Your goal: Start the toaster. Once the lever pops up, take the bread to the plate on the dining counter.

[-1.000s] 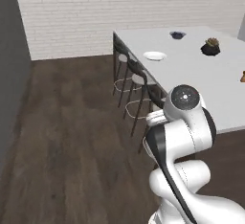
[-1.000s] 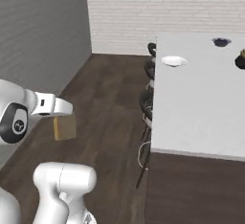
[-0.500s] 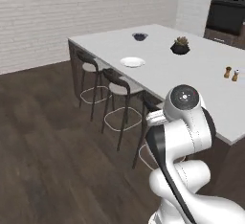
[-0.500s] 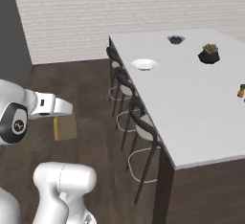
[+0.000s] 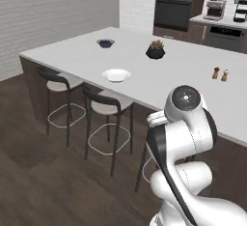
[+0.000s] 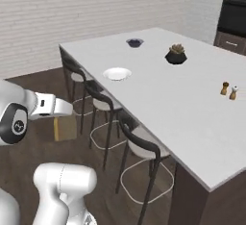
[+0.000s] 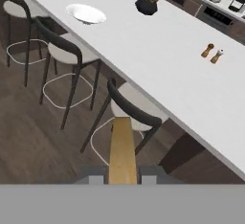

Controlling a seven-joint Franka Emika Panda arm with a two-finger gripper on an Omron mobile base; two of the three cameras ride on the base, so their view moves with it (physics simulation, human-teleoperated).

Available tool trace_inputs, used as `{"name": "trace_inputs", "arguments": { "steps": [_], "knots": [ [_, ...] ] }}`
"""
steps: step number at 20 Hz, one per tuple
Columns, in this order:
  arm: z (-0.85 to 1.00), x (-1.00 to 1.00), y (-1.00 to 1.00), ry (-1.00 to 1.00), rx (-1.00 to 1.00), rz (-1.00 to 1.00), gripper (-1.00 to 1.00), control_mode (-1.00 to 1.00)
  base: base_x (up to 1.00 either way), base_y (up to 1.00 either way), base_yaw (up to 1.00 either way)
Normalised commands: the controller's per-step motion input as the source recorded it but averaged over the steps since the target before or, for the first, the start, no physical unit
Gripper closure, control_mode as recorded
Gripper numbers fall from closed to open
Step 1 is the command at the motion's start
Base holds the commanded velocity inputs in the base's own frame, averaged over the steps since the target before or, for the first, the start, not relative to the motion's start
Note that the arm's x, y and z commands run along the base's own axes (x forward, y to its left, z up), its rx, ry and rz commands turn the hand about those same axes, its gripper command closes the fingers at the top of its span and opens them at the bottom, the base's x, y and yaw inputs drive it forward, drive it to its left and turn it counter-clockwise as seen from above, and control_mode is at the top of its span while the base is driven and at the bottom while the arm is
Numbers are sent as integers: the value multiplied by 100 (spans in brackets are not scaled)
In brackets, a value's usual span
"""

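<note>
I am carrying the bread clamped edge-on in my narrowly parted gripper, with the plate lying well ahead on the dining counter, beyond the stools.

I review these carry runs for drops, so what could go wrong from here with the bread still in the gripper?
The bread is pinched on edge in the gripper out over the floor, so a slip would probably drop it there. Bar stools line the dining counter between the arm and the plate; a low reach might clip a backrest. The plate sits near the edge, so a misplaced slice could slide off.
</note>
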Motion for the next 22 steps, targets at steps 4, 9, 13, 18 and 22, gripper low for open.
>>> {"name": "trace_inputs", "arguments": {
  "steps": [4,9,13,18,22],
  "knots": [
    [0,0,0,0,0,0,100,100,49,83,-54],
    [0,0,0,0,0,0,100,100,29,80,-48],
    [0,0,0,0,0,0,100,100,18,81,-41],
    [0,0,0,0,0,0,100,100,25,83,-35],
    [0,0,0,0,0,0,100,100,24,83,-31]
  ]
}}
